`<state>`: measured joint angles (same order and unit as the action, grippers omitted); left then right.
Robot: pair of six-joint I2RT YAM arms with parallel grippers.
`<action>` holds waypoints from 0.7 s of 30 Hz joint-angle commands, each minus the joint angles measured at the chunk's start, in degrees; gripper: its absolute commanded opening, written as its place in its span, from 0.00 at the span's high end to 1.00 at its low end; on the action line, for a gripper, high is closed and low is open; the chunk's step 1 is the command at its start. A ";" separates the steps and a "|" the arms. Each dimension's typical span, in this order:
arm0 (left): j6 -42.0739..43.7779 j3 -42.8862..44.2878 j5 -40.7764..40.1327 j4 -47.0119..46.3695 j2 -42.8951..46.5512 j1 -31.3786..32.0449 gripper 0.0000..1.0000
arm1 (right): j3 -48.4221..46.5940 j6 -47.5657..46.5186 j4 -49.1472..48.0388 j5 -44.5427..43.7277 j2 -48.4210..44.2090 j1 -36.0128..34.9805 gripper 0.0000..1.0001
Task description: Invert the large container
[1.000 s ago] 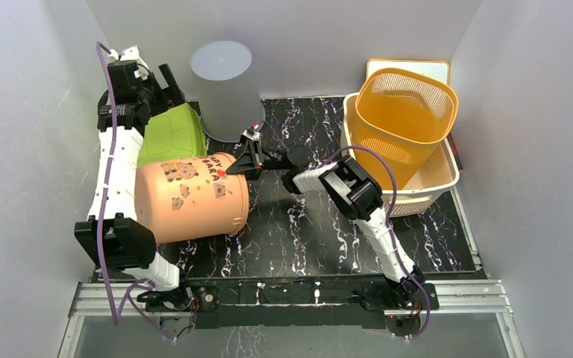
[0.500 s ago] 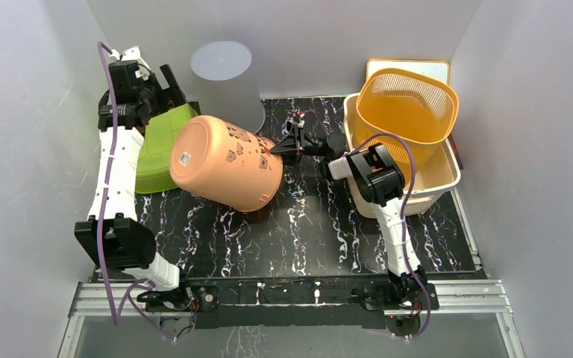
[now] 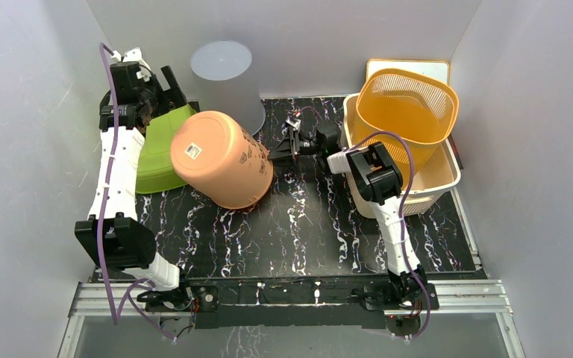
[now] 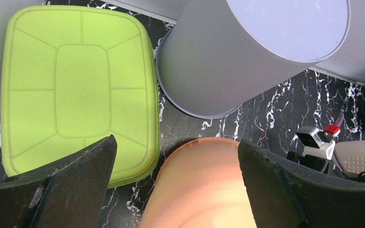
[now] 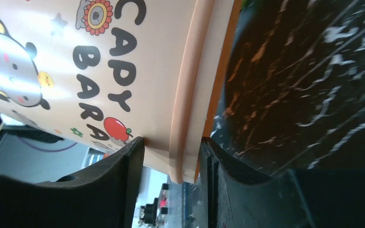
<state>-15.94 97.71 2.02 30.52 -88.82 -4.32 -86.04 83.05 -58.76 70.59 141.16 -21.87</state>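
Now | bucket (image 3: 220, 158) base-up, tilted on bench (image 3: 306, 224) | right hand (image 5: 171, 147) astride rim, grip unclear | left hand (image 4: 175, 145) wide apart, empty | probably light, stiff, slick plastic; take the rim.

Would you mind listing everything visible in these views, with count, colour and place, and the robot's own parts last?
capybara bucket: 1, peach, left of the table's centre, base up and tilted
bin: 1, grey, back of the table, upside down
basin: 1, lime green, far left, upside down beside the bucket
mesh basket: 1, orange, back right, tilted inside the cream tub
tub: 1, cream, right side
table: 1, black with white veining, under everything
left gripper: 1, black, open, above the basin, bin and bucket
right gripper: 1, black, jaws apart astride the bucket's rim
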 commanded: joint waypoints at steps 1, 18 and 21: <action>0.81 -0.34 -0.09 0.52 0.77 0.25 0.02 | -5.84 -20.90 23.87 -3.46 -1.13 0.42 0.57; 0.39 -0.23 0.78 -0.19 -1.01 0.20 0.02 | -21.96 -58.59 77.37 -38.57 -7.39 -0.37 0.56; 0.39 -0.31 1.03 -0.12 -1.07 0.27 0.02 | -26.33 -62.67 83.14 -44.25 -9.13 -2.35 0.56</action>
<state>-15.81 97.45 2.20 30.50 -90.59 -4.32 -105.93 29.58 14.00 38.65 137.95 -22.15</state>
